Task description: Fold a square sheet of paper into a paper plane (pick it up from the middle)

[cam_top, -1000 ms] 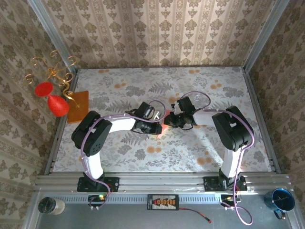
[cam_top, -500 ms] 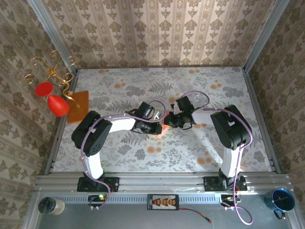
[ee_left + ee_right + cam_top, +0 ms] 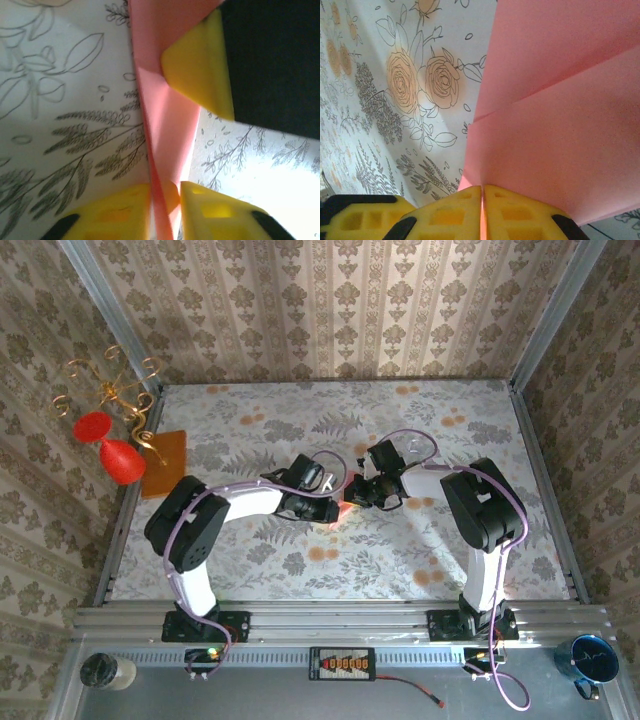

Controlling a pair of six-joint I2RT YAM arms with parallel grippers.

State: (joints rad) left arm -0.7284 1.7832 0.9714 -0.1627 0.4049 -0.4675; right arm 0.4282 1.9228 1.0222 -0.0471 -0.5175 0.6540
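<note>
The square sheet of paper (image 3: 345,508) is salmon pink and folded with creases. It is held up between both grippers at the table's middle. My right gripper (image 3: 482,212) is shut on its lower edge, and the creased pink face (image 3: 560,125) spreads above the yellow fingers. My left gripper (image 3: 165,212) straddles a narrow folded strip of the paper (image 3: 167,145). Its jaws stand slightly apart, with thin gaps beside the paper. The right gripper's yellow fingertip (image 3: 200,70) presses on the same strip further up. In the top view the grippers meet tip to tip, left (image 3: 330,506) and right (image 3: 352,498).
An orange rectangular sheet (image 3: 165,462) lies at the table's left edge. Beside it stands a gold candle holder with red cups (image 3: 112,445). Wallpapered walls close in the floral tabletop (image 3: 420,550) on three sides. A blue mug (image 3: 590,660) and a tin (image 3: 105,670) sit beyond the front rail.
The left gripper's jaws have eased apart a little around the paper. Both arms stay almost where they were, and the right gripper's hold is unchanged.
</note>
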